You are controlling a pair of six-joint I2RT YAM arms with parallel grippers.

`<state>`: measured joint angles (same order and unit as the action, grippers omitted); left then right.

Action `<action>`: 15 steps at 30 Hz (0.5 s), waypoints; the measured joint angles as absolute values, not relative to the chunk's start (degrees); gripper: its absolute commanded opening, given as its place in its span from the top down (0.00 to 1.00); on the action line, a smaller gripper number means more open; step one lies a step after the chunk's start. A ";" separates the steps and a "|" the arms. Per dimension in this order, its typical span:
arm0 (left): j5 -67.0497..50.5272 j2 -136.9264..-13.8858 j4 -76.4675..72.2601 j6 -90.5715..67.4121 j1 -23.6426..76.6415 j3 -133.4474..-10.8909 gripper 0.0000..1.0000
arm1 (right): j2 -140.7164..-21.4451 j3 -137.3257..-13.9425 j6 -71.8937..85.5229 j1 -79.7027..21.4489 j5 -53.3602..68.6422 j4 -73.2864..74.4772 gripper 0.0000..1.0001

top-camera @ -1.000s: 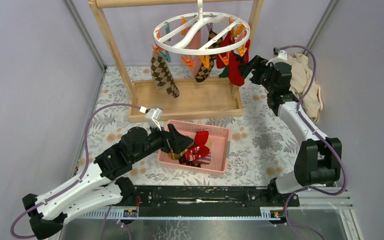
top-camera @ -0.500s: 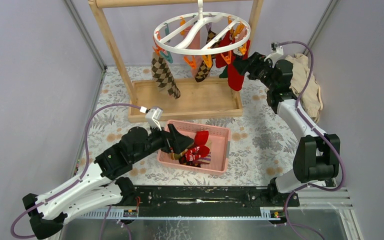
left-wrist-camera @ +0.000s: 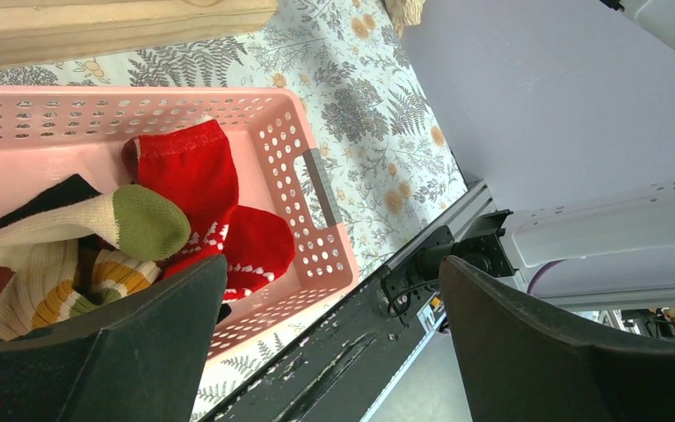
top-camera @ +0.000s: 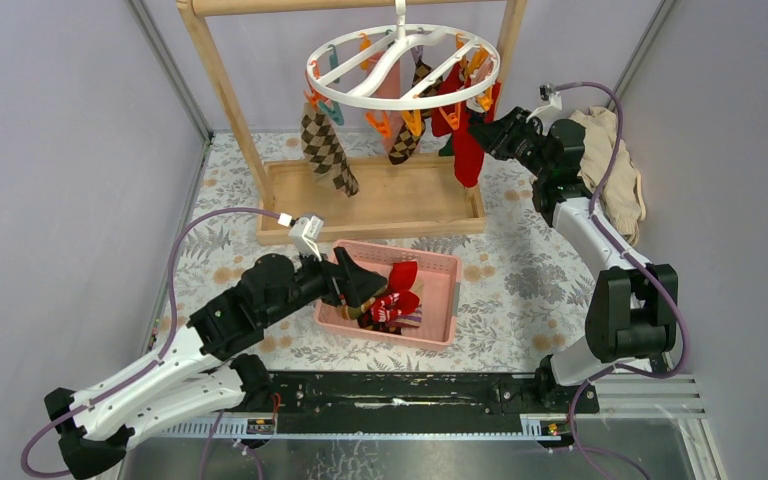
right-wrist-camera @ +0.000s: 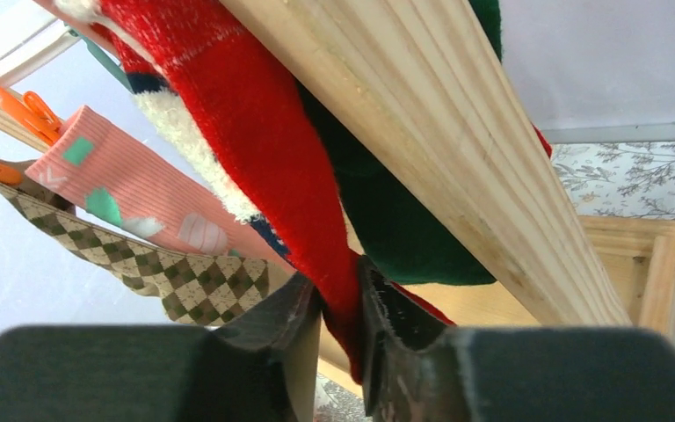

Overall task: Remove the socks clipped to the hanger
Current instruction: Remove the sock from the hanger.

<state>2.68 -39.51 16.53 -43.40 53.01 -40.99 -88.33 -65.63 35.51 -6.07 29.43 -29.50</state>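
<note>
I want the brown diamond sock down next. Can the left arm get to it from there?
Probably yes. The left arm hovers over the pink basket with jaws open, and the brown sock hangs free on the ring's near left side. Nothing stands between them; only the wooden post is close.

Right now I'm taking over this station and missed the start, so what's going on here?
The right gripper is pinching a red sock that hangs clipped to the hanger, its jaws closed on the fabric. The left gripper sits open over the pink basket, which already holds several loose socks. More are clipped on the ring, including an argyle sock.
</note>
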 measured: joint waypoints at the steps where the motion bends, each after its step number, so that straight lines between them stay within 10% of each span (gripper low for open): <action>1: 2.68 -39.44 16.53 -43.53 53.01 -40.97 0.01 | -88.36 -65.63 35.75 -6.07 29.65 -29.54 0.86; 15: 2.63 -39.05 16.43 -44.34 53.01 -40.34 0.01 | -88.36 -65.36 36.07 -8.62 30.94 -29.19 0.97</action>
